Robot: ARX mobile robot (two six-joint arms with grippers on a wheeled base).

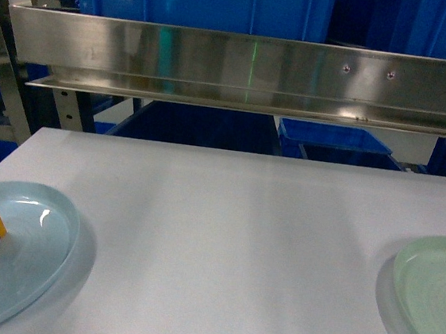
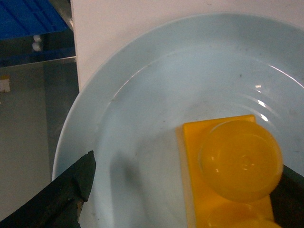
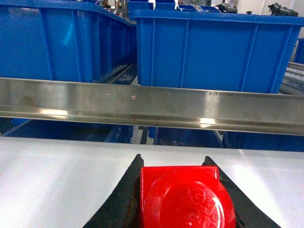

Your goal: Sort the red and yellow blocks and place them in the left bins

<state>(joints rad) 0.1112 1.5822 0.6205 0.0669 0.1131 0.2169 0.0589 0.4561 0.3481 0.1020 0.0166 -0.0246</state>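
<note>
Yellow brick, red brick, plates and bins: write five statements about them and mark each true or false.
1. The yellow brick lies on the pale blue plate. True.
2. The right gripper is empty. False: a red brick sits between its fingers.
3. The pale green plate holds a brick. False: the part of it in view is bare.
4. Blue bins stand behind the steel rail. True.
5. The left gripper is far from the yellow brick. False: its fingers straddle the brick, the left one clear of it with a gap, so no firm grip shows.
</note>
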